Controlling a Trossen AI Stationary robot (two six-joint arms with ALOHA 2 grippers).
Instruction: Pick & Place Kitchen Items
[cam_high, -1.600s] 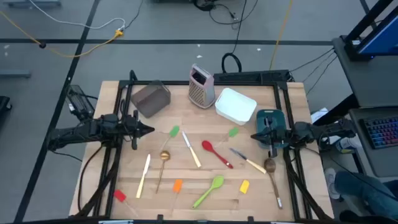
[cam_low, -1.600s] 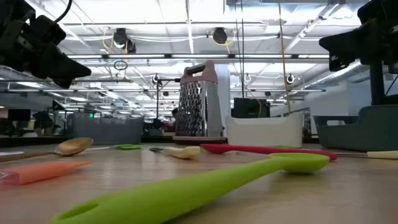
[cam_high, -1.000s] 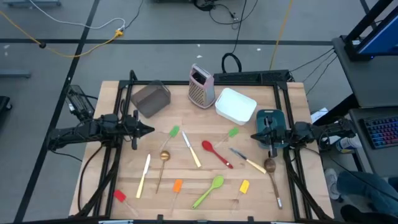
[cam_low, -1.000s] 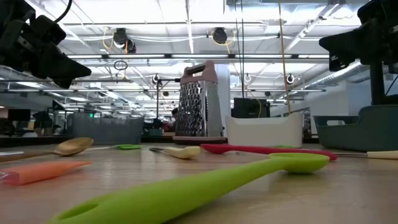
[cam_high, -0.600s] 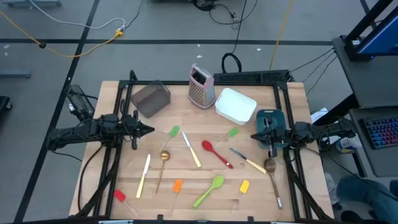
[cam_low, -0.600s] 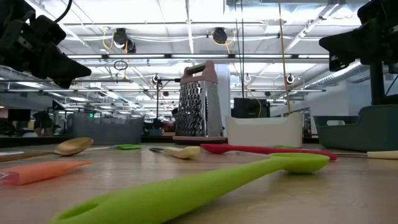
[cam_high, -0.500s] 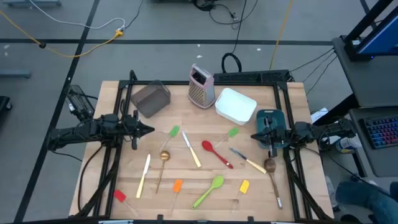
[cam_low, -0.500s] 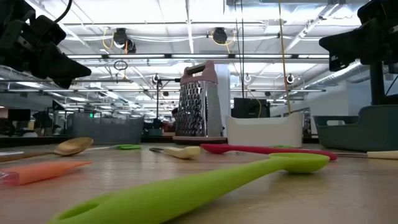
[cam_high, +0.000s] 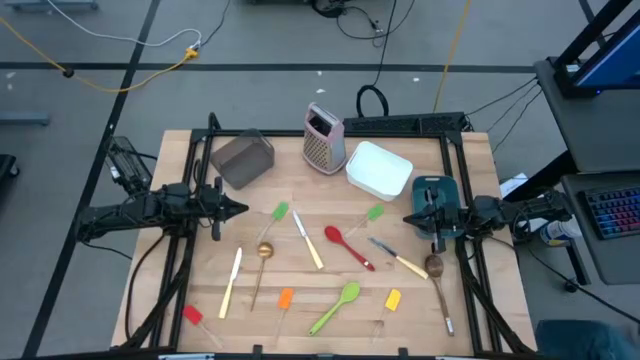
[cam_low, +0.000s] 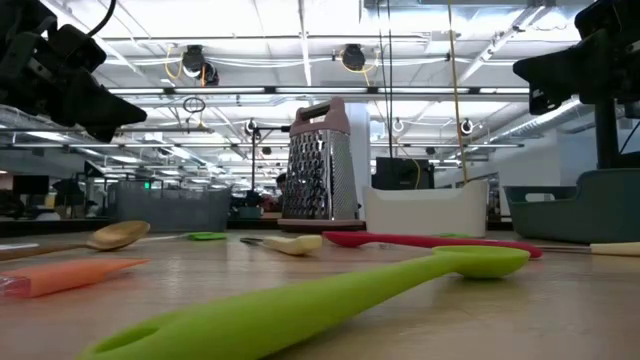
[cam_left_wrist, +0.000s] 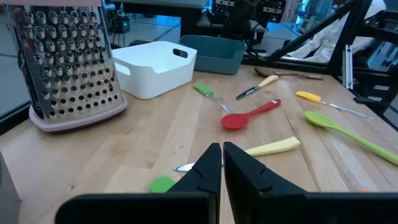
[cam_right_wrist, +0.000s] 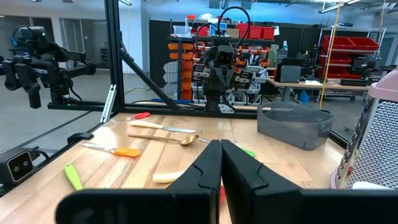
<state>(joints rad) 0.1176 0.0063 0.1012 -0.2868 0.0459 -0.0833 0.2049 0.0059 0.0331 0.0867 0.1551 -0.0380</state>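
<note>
The kitchen items lie flat and scattered on the wooden table (cam_high: 330, 275): a red spoon (cam_high: 347, 246), a green spoon (cam_high: 337, 305), a gold spoon (cam_high: 264, 254), a wooden spoon (cam_high: 437, 275), cream-handled knives (cam_high: 307, 240) and small spatulas, among them an orange one (cam_high: 285, 298) and a yellow one (cam_high: 392, 300). My left gripper (cam_high: 240, 208) hangs shut above the table's left side, pointing toward the middle. My right gripper (cam_high: 408, 218) hangs shut above the right side, facing it. In the wrist views the left gripper (cam_left_wrist: 221, 146) and the right gripper (cam_right_wrist: 220, 143) hold nothing.
Along the far edge stand a grey container (cam_high: 245, 158), an upright metal grater (cam_high: 324, 137) and a white container (cam_high: 380, 168). A teal container (cam_high: 432, 190) sits under the right arm. Black frame rails (cam_high: 190, 250) run down both table sides.
Both arms and all utensils have kept still. Beyond the table's near right corner a person in dark blue has moved off toward the picture's lower edge.
</note>
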